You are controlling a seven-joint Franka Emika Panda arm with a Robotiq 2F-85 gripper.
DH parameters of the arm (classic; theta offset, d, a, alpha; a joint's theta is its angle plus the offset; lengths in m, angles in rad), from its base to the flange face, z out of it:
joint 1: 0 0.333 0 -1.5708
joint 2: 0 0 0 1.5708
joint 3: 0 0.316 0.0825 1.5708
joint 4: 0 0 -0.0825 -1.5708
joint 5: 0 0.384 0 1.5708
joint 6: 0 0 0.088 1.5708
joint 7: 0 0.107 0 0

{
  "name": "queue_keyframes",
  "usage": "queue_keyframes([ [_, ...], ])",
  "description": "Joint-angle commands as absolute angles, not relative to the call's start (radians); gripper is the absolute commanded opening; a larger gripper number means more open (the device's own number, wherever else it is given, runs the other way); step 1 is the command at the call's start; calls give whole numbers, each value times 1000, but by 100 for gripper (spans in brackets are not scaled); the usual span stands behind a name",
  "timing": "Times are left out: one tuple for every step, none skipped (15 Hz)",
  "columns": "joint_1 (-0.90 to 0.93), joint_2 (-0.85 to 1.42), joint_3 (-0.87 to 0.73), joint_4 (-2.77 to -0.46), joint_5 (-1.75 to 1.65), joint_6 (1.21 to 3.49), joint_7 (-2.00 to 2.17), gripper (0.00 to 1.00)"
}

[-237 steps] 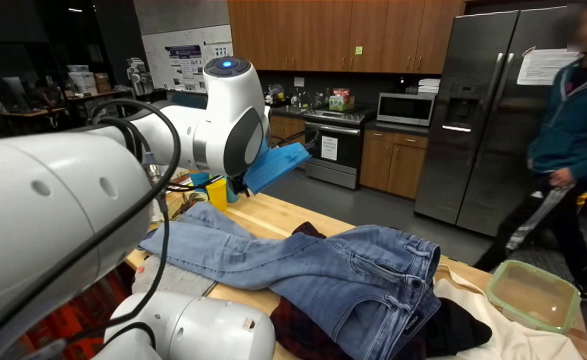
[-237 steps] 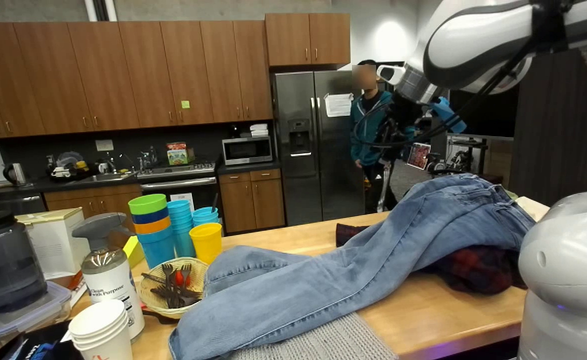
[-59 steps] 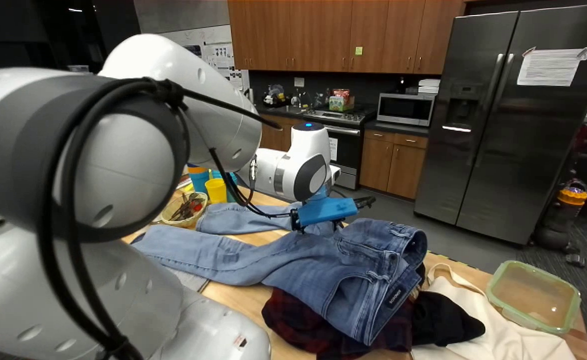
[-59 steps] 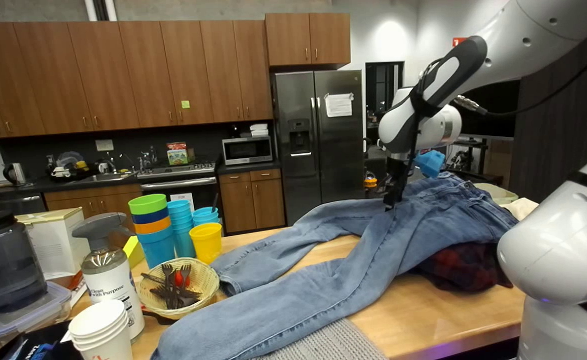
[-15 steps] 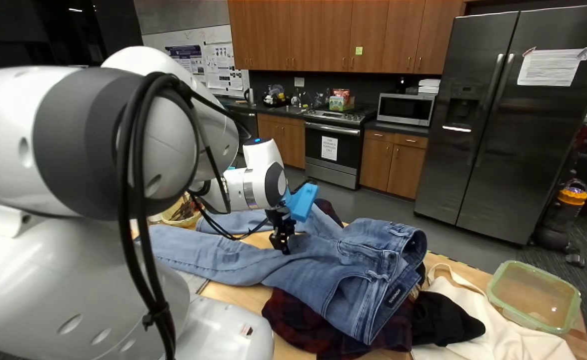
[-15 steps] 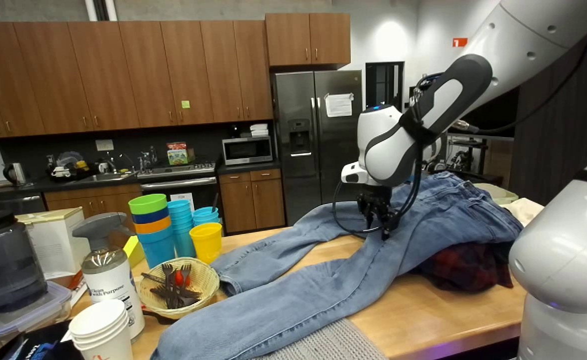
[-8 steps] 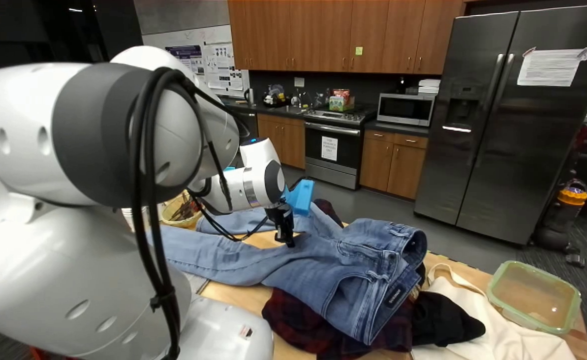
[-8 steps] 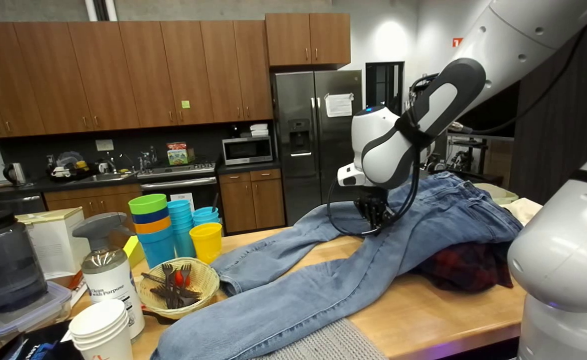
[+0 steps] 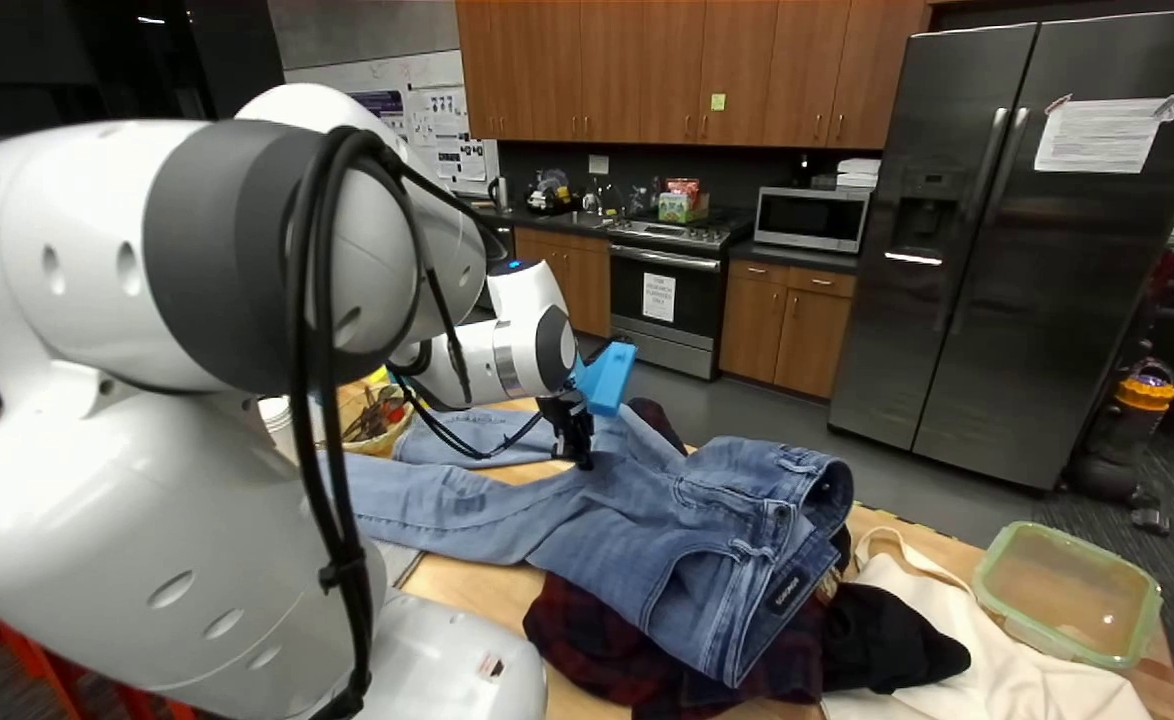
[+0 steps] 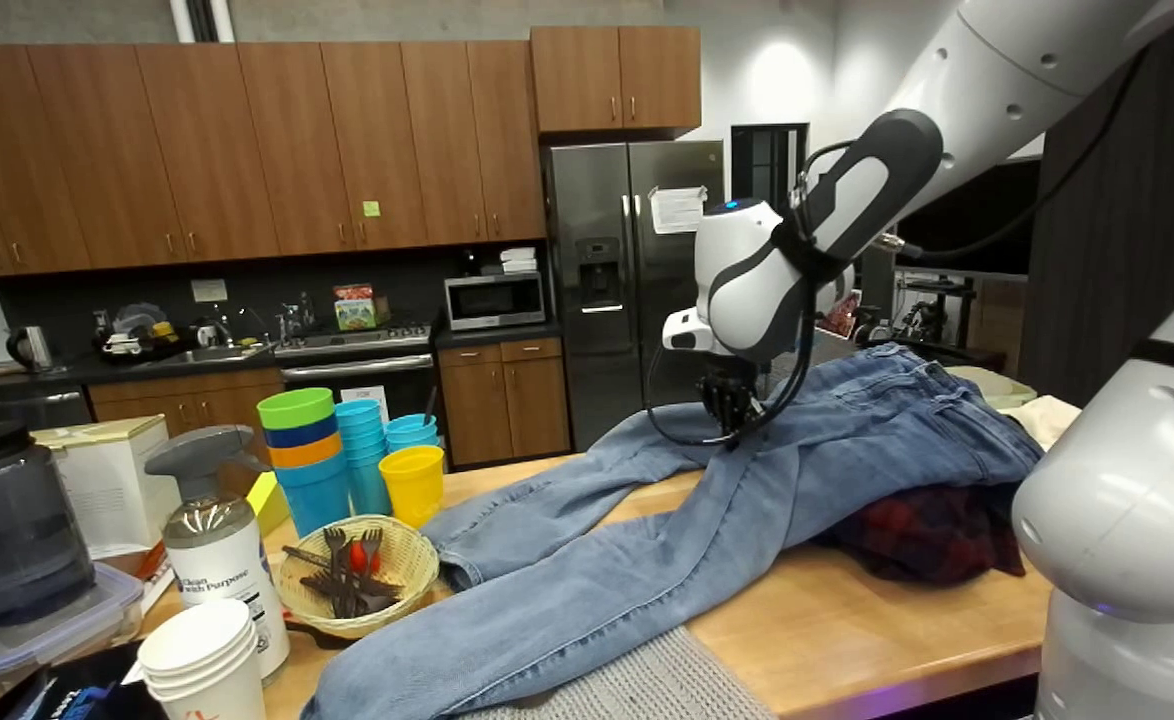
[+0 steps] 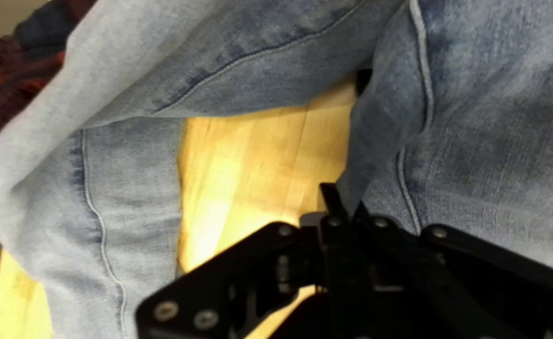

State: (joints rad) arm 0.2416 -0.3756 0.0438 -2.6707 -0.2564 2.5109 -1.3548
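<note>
Jeans [image 10: 737,522] lie spread across the table [image 10: 887,630], one hem [image 10: 459,572] just beside the basket [image 10: 407,562], waistband [image 9: 778,514] well apart from it. Fingers [image 11: 333,202] narrow, pinching a denim fold [image 11: 352,188]; grip sits between basket and waistband.

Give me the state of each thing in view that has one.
Tool: shut on a fold of the jeans
Jeans: laid out, rumpled
Plaid cloth: bunched under the jeans
Basket: upright, forks inside
Yellow cup: upright
Spray bottle: upright
Paper cups: upright, nested
Green-rimmed container: cannot tell if lidded
Microwave: shut
Oven: shut
Fridge: both doors shut
Upper cabinets: shut
</note>
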Motion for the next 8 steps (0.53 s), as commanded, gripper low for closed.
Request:
queue_keyframes([
  [228,-320,57,-2616,-215,2575,-1259,1],
  [230,-306,58,-2605,-204,2588,-1235,1],
  [232,-294,59,-2594,-195,2600,-1215,1],
  [234,-281,61,-2582,-186,2608,-1195,1],
  [234,-268,64,-2572,-180,2618,-1176,1],
  [234,-256,67,-2561,-175,2628,-1157,1],
  [232,-245,70,-2551,-174,2637,-1139,1],
  [230,-234,74,-2542,-177,2648,-1117,1],
])
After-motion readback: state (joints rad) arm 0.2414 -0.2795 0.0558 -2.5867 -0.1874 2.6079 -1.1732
